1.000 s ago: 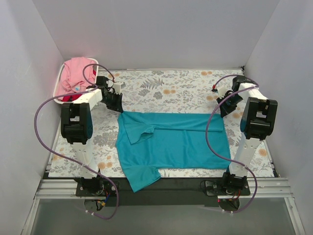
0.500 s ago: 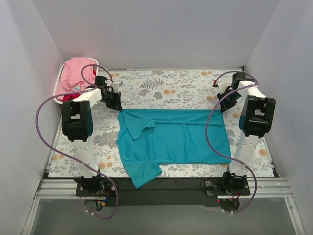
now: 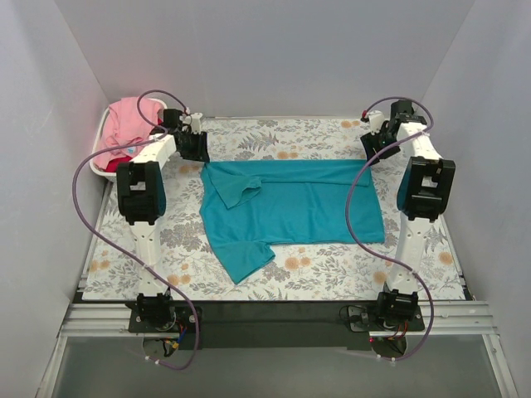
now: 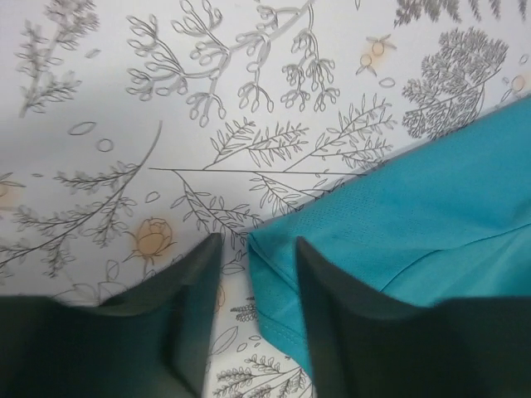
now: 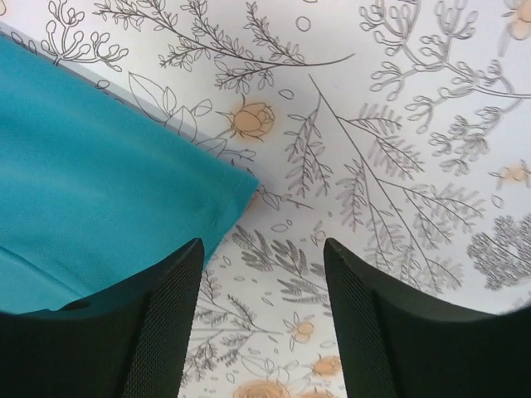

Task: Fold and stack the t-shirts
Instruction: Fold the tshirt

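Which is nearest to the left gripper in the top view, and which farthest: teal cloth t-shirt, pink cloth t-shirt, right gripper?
From the left gripper:
1. teal cloth t-shirt: its corner lies right at this gripper.
2. pink cloth t-shirt: to its left, in the far corner.
3. right gripper: far across, on the right.

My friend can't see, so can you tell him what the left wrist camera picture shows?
The corner of a teal t-shirt lies between the two dark fingers of the open left pincer. Under it is a white tablecloth printed with grey leaves and orange flowers.
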Action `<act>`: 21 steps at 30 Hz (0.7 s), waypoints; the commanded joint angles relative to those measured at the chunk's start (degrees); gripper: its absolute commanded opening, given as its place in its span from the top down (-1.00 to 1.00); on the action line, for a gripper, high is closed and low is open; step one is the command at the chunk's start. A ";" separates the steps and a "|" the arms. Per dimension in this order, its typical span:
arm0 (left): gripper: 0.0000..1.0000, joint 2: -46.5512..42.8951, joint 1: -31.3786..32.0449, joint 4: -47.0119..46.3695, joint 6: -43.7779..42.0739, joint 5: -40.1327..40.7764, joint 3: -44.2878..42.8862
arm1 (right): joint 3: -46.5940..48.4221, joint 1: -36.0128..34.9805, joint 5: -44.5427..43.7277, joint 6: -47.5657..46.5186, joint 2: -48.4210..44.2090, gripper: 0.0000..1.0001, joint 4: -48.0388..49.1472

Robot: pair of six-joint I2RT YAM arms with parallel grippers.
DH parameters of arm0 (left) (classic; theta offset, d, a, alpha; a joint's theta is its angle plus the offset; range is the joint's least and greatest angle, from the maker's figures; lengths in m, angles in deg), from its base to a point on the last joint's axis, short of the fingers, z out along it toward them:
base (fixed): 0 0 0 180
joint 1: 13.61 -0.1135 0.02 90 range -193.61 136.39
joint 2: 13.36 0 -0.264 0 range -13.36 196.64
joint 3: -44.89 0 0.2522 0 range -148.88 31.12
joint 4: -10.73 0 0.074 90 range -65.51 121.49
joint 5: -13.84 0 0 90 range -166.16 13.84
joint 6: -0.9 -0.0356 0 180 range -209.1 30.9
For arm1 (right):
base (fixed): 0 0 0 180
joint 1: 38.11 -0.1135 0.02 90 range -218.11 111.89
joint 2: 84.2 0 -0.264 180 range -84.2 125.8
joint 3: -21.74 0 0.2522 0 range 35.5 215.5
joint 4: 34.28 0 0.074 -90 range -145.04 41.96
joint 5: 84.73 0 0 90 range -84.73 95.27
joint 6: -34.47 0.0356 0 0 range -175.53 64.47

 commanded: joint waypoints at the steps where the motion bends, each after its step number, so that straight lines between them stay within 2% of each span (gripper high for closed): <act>1: 0.08 -6.25 -0.91 1.65 1.57 0.44 -3.58 | 1.53 0.30 -1.18 0.29 -5.99 -0.36 0.48; 3: -0.08 -9.60 -0.91 3.58 -0.01 -2.80 -1.40 | -1.10 0.30 -0.13 -0.93 -12.05 -0.39 -0.57; 4: -0.28 -13.62 -0.91 4.02 -0.54 -3.34 0.09 | -5.20 0.22 0.66 -2.94 -14.42 -0.41 -0.83; 5: -0.31 -15.83 -0.91 5.16 -0.98 -5.17 1.59 | -7.16 0.22 1.36 -4.18 -18.79 -0.41 -1.45; 8: -0.34 -24.45 -0.91 10.85 -6.06 -12.97 9.05 | -16.99 0.13 4.08 -10.85 -27.41 -0.43 -5.66; 13: -0.36 -38.23 -0.91 17.20 -15.54 -18.72 25.63 | -35.01 -1.53 2.61 -18.77 -38.42 -0.35 -10.16; 14: -0.36 -39.92 -0.56 18.51 -16.27 -18.81 28.03 | -40.09 -1.98 2.08 -20.17 -41.48 -0.34 -10.24; 17: -0.34 -45.81 1.72 20.02 -19.43 -17.06 37.17 | -46.71 -3.65 0.14 -22.11 -46.42 -0.22 -9.46; 21: -0.29 -52.40 6.03 18.53 -20.23 -13.90 46.15 | -54.97 -5.05 -3.19 -23.00 -48.72 0.01 -6.03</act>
